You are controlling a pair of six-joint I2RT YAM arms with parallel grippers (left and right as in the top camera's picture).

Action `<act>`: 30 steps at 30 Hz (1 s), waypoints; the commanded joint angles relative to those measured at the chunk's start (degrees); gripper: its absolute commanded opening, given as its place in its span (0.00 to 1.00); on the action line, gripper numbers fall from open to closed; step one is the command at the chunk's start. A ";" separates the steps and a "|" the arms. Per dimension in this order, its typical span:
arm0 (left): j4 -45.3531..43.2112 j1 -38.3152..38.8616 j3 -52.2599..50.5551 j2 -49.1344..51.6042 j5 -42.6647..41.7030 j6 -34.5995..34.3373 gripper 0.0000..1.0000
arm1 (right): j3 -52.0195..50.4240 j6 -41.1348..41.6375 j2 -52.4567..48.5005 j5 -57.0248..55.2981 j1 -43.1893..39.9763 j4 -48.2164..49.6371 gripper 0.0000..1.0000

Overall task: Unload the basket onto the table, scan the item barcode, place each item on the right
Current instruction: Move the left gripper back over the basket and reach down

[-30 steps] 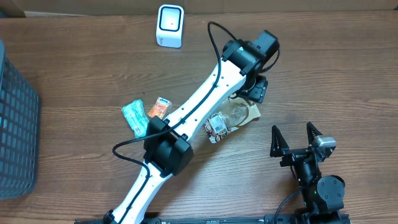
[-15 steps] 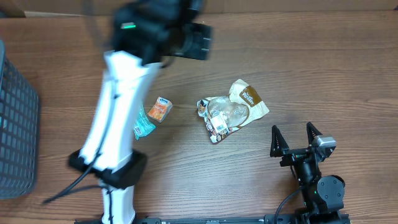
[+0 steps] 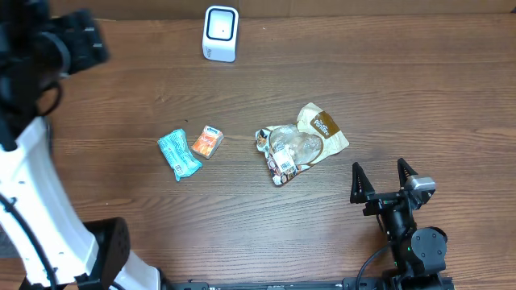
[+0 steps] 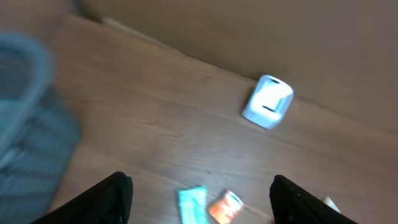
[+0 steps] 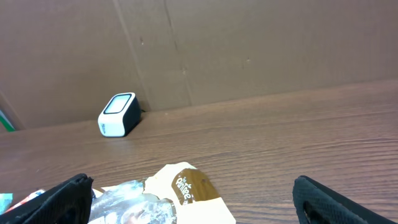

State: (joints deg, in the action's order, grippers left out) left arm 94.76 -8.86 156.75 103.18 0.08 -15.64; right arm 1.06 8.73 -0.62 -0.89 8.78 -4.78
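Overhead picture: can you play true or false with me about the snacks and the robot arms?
1. The white scanner stands at the far edge of the table. True.
2. The right tool is squeezing the clear-and-brown bag. False: it is open and empty, and the bag lies on the table apart from it.
3. The orange packet lies between the teal packet and the bag. True.
4. The left tool carries the teal packet. False: it is open with nothing in it, and the packet lies on the table.
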 commanded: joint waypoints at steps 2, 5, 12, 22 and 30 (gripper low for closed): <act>0.24 -9.03 0.48 -0.13 -0.37 -4.13 0.72 | -0.61 -0.22 0.46 -0.35 0.26 0.17 1.00; 0.33 -14.58 0.48 0.35 -1.14 -4.74 0.71 | -0.61 -0.22 0.46 -0.35 0.26 0.17 1.00; 0.33 -24.37 0.02 2.58 -0.66 -5.27 0.68 | -0.61 -0.22 0.46 -0.35 0.26 0.17 1.00; -0.22 -35.65 -0.72 13.35 4.39 -6.73 0.78 | -0.61 -0.22 0.46 -0.35 0.26 0.17 1.00; -1.03 -41.75 -0.72 23.21 4.96 -3.61 0.82 | -0.61 -0.22 0.46 -0.35 0.26 0.15 1.00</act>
State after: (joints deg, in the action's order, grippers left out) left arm 94.30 -49.39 155.94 123.44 4.01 -21.43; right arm 1.06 8.78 -0.62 -0.86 8.78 -4.78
